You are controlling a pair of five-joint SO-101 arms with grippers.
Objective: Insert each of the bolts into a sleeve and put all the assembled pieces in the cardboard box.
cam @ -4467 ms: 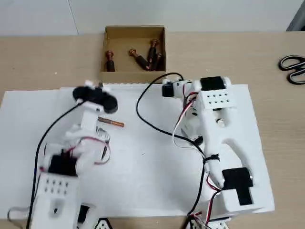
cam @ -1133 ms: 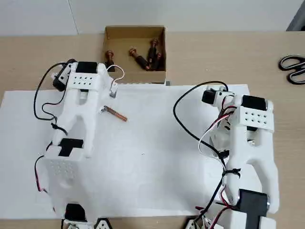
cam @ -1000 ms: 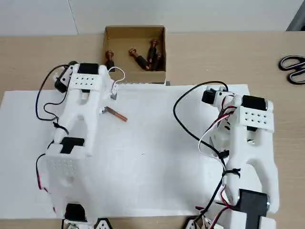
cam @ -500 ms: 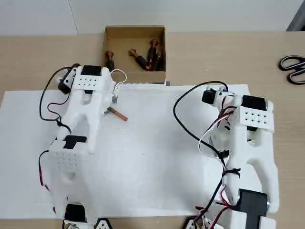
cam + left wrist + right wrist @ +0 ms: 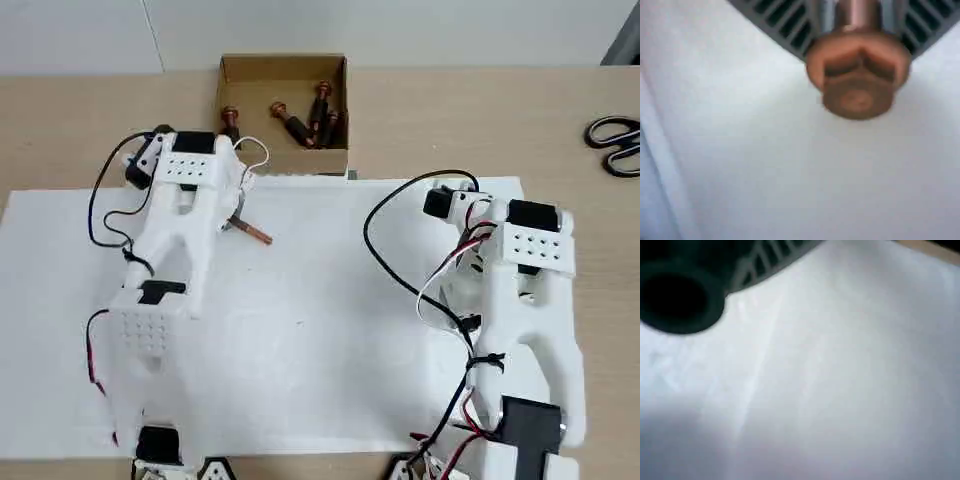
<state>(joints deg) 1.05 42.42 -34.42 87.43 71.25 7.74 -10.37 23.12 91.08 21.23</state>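
Observation:
My left gripper point(image 5: 236, 216) is shut on a copper bolt point(image 5: 254, 234) just in front of the cardboard box point(image 5: 284, 66), low over the white sheet. In the left wrist view the bolt's hexagonal head point(image 5: 857, 75) sticks out from between the grey ribbed fingers point(image 5: 775, 17). The box holds several assembled bolt-and-sleeve pieces point(image 5: 300, 125). The right arm point(image 5: 525, 270) stands over the right side of the sheet. In its wrist view a black sleeve point(image 5: 676, 302) sits in my right gripper point(image 5: 715, 277), its open bore facing the camera, just above the sheet.
A white sheet point(image 5: 320, 340) covers the middle of the wooden table. Scissors point(image 5: 615, 140) lie at the far right edge of the table. Black and red cables point(image 5: 400, 280) loop off both arms over the sheet.
The left arm has shifted to the right and a little toward the box, carrying the bolt with it. The right arm has kept still.

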